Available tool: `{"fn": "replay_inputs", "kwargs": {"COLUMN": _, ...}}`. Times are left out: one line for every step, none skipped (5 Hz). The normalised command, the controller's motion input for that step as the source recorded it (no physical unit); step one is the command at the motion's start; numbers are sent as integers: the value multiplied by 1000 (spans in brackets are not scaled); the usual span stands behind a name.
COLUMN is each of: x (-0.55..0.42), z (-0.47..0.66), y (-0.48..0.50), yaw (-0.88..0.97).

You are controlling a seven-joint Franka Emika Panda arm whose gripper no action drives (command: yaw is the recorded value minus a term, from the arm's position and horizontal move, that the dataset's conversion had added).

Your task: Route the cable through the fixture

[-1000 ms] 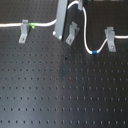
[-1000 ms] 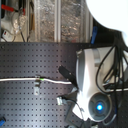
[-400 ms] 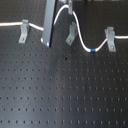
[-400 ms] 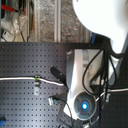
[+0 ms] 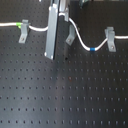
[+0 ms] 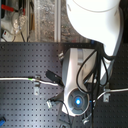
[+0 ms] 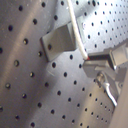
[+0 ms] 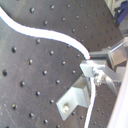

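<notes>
Black perforated metal fills the near part of the first exterior view, a tabletop [image 5: 65, 95] with rows of small holes and nothing lying on its front half. Further back stand three small grey brackets: one [image 5: 23, 33] toward the first exterior view's left, one [image 5: 69, 38] in the middle partly behind the arm, and one [image 5: 110, 39] toward the first exterior view's right.

The cable [image 5: 82, 44] is a thin white cord. It comes in from the left edge of the first exterior view, passes the left bracket where its green band [image 5: 19, 24] sits, disappears behind the arm, then arches up and dips down in a loop between the middle and right brackets. Its blue band [image 5: 94, 49] lies on the low part of that dip, and the cord rises again to the right bracket.

In the first wrist view the claw [image 7: 89, 61] meets the cord just beside a bracket [image 7: 61, 41], the white line passing through the grey fingers [image 7: 102, 57]; it looks clenched on the cord.

The Panda arm [image 5: 54, 27] hangs nearly straight down over the middle bracket. In the second exterior view its white body [image 6: 82, 75] is seen from above, with a blue light [image 6: 76, 101] on it.
</notes>
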Motion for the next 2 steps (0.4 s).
{"fn": "replay_inputs", "kwargs": {"x": -146, "z": 411, "y": 126, "yaw": 371}}
{"fn": "replay_inputs", "kwargs": {"x": -185, "z": 491, "y": 78, "yaw": 103}}
